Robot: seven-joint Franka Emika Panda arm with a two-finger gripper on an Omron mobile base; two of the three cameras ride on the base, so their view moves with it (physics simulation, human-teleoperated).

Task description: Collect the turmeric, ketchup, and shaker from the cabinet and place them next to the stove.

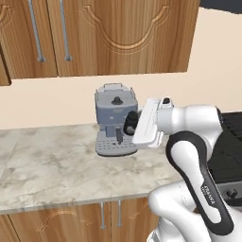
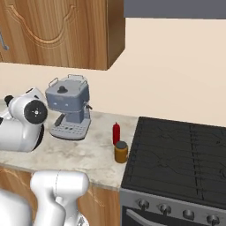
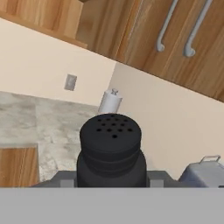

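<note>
My gripper [image 3: 110, 178] is shut on the shaker [image 3: 110, 148], a black cylinder with a perforated top that stands upright between the fingers. In the left base view the gripper [image 1: 133, 124] points left in front of the coffee machine, above the counter, with the dark shaker [image 1: 130, 122] at its tip. The red ketchup bottle [image 2: 116, 133] and the turmeric jar [image 2: 121, 152] stand on the counter just left of the black stove [image 2: 176, 154]. The brown wall cabinet [image 1: 94, 33] hangs above with its doors closed.
A grey-blue coffee machine [image 1: 113, 120] stands at the back of the marble counter [image 1: 47, 165], close behind the gripper. A white roll [image 3: 109, 101] and a wall outlet [image 3: 70, 82] lie further along the counter. The stove's edge [image 1: 231, 151] is at my right.
</note>
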